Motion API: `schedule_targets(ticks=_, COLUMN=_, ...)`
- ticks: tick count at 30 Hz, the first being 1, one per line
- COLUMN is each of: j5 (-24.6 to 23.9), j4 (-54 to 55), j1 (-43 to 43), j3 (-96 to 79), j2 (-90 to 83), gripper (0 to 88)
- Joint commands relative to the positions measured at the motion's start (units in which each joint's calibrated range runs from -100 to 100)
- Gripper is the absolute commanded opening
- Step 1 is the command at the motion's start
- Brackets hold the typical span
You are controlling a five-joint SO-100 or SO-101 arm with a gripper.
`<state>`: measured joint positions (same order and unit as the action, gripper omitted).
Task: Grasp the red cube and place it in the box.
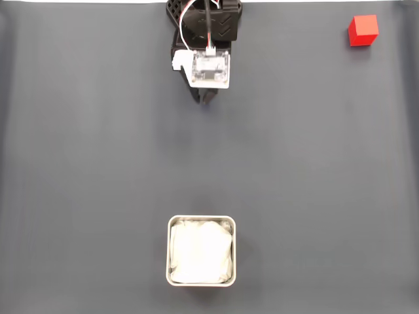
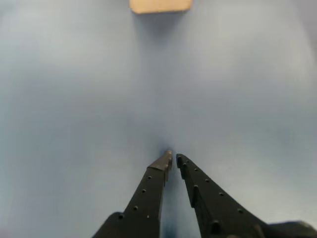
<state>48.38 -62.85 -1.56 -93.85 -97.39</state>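
The red cube (image 1: 363, 30) sits on the dark mat at the far top right of the fixed view. The box (image 1: 201, 251), silver-rimmed with white lining, stands at the bottom centre; in the wrist view the box (image 2: 160, 5) is a blurred pale shape at the top edge. My gripper (image 2: 173, 157) is shut with nothing between its black fingertips, which nearly touch just above the mat. In the fixed view the gripper (image 1: 207, 98) is at the top centre, mostly hidden under the arm's white camera mount, well left of the cube and far from the box.
The arm's black base (image 1: 204, 19) stands at the top centre edge of the mat. The grey mat (image 1: 98, 163) stretches bare to left and right between arm and box.
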Motion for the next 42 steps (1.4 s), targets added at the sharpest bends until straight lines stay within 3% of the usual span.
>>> schedule_targets(ticks=1, j5=0.24, j4=5.23, j1=0.63, j3=12.65, j2=5.19, gripper=0.0)
schedule_targets(ticks=9, j5=1.61, j4=3.59, j1=0.56, j3=38.74, j2=18.71, gripper=0.0)
schedule_targets(ticks=16, j5=2.15, j4=-4.94, j1=0.35, j3=53.61, j2=29.89, gripper=0.0)
schedule_targets(ticks=30, j5=3.76, j4=-6.33, j1=1.27, j3=60.28, j2=36.48, gripper=0.2)
schedule_targets(ticks=42, j5=3.76, j4=-7.15, j1=7.88, j3=62.92, j2=39.25, gripper=0.2)
